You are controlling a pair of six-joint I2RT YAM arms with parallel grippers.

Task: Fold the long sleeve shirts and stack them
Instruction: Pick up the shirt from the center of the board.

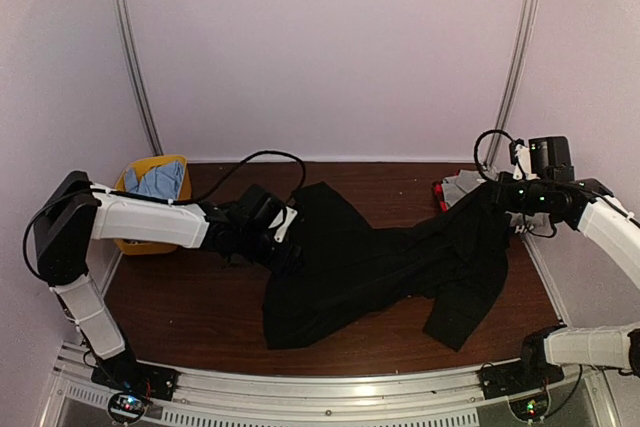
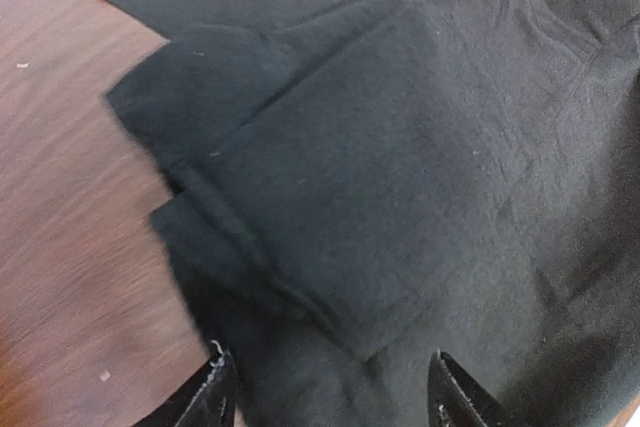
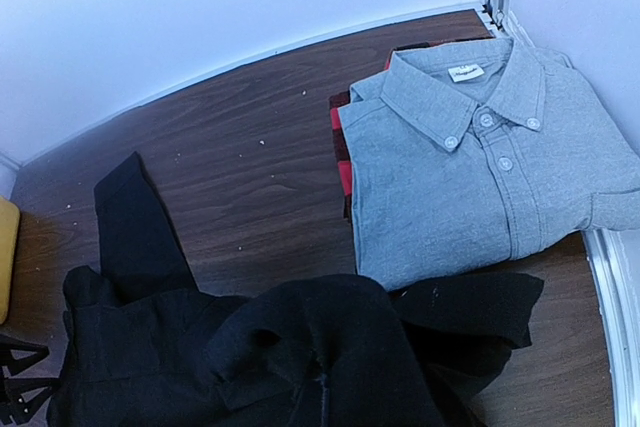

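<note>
A dark wood table (image 1: 390, 172) stands inside pale lilac walls. The black long sleeve shirt (image 1: 370, 267) sprawls across its middle, between the two grippers. The left gripper (image 2: 330, 387) sits low at the shirt's edge, its jaws standing wide. Black cloth lies under and just ahead of the fingertips (image 2: 215, 392), and neither tip pinches it. Bare wood shows off to one side of the jaws.

The right gripper (image 1: 505, 197) is closed. The shirt's other end rises off the table to it and bunches right at the jaws, hiding the fingers from the wrist camera. Beyond those jaws, in the corner, the grey long sleeve shirt (image 3: 470, 177) lies folded on a red-and-black checked garment (image 3: 340, 142). A yellow basket (image 1: 150, 161) holding blue cloth (image 1: 160, 182) stands behind the left gripper, well apart from both shirts.
</note>
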